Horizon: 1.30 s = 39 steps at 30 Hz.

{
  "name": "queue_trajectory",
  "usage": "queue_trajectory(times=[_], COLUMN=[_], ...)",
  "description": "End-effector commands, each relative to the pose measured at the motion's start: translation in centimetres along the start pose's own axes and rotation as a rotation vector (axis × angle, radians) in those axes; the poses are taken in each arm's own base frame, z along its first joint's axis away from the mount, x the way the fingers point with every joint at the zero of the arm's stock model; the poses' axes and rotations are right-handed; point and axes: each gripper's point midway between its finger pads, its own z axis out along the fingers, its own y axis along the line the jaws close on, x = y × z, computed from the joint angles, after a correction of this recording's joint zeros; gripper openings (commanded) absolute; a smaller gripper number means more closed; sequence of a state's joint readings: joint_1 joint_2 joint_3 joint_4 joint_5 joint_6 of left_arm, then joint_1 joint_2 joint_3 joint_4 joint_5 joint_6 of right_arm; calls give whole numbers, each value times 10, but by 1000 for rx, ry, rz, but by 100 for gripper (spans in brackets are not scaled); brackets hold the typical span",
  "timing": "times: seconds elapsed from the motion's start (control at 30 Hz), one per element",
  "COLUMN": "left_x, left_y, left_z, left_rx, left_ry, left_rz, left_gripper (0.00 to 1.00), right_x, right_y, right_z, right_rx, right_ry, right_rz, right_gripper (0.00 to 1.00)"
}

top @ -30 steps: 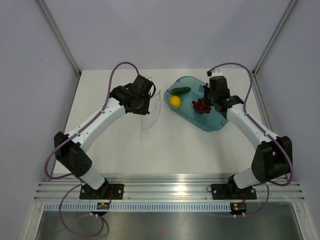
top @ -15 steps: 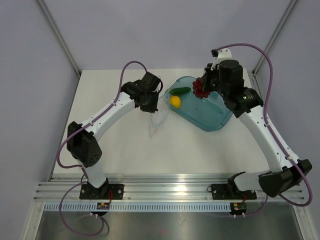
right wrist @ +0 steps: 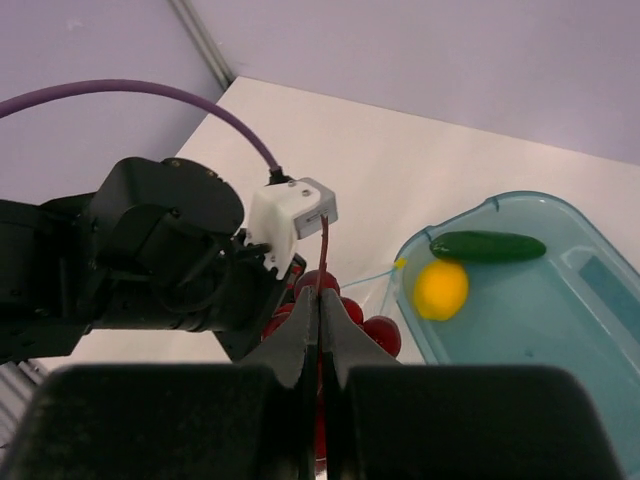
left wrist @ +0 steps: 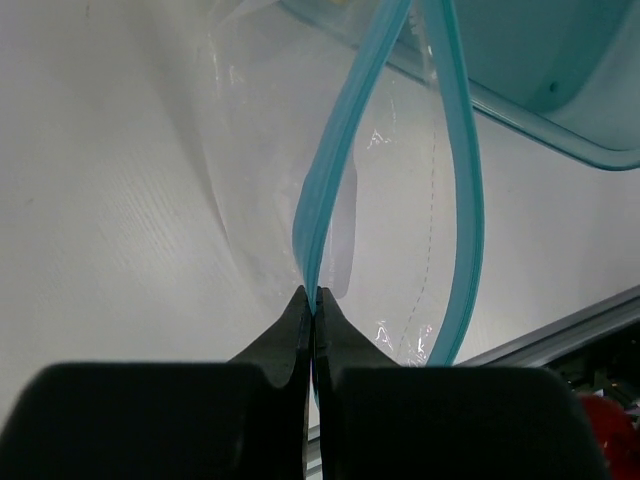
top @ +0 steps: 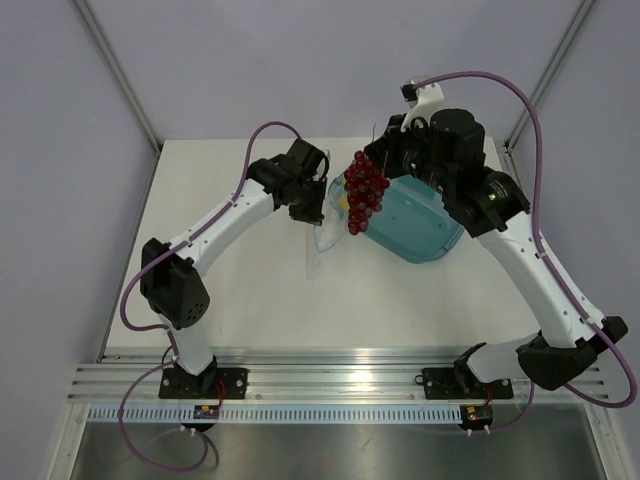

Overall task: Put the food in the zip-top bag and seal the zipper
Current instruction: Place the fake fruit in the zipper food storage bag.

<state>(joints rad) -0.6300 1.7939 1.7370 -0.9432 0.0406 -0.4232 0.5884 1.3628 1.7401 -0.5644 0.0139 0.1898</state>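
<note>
Grapes (top: 364,192) dangle upper centre of top view, stem pinched in right gripper (right wrist: 320,300), just above mouth of zip-top bag (top: 318,238). Bunch likely light and floppy, berries bruisable: stem safest hold. Left gripper (left wrist: 313,300) clamped on zipper (left wrist: 328,180); bag looks limp, slippery, strip its stiffest grip. Lemon (right wrist: 441,289), cucumber (right wrist: 487,246) lie in teal tray (right wrist: 540,340), right of frame.

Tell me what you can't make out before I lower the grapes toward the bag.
Top view: the hanging grapes cover the cucumber and most of the lemon.
Right wrist: the right gripper hides most of the bunch.
Left wrist: the zipper has its far end cut off at the top edge; the red blur in the lower right corner is unidentifiable.
</note>
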Motion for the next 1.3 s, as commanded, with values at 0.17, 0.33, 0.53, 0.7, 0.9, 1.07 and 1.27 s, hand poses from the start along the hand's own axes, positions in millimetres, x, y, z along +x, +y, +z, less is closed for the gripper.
queue_trajectory(times=[0.17, 0.33, 0.53, 0.7, 0.9, 1.07, 1.27], left_x=[-17, -19, -19, -21, -23, -23, -23], left_y=[-31, -35, -38, -41, -47, -48, -47], left_z=[-11, -14, -15, -21, -28, -32, -35], left_rx=[192, 213, 230, 263, 305, 330, 387], left_ry=[-32, -39, -36, -42, -55, -59, -61], left_rz=[8, 13, 7, 2, -6, -13, -38], left_gripper=[0, 0, 0, 0, 0, 0, 0], right_x=[-4, 0, 7, 22, 40, 51, 63], right_y=[30, 33, 33, 33, 33, 32, 31], right_z=[10, 16, 23, 30, 37, 43, 45], right_rx=[-120, -129, -131, -141, -146, -144, -143], right_ry=[-26, -18, -4, 29, 63, 88, 116], right_rz=[59, 66, 72, 89, 108, 115, 127], right_gripper=[0, 0, 0, 0, 0, 0, 0])
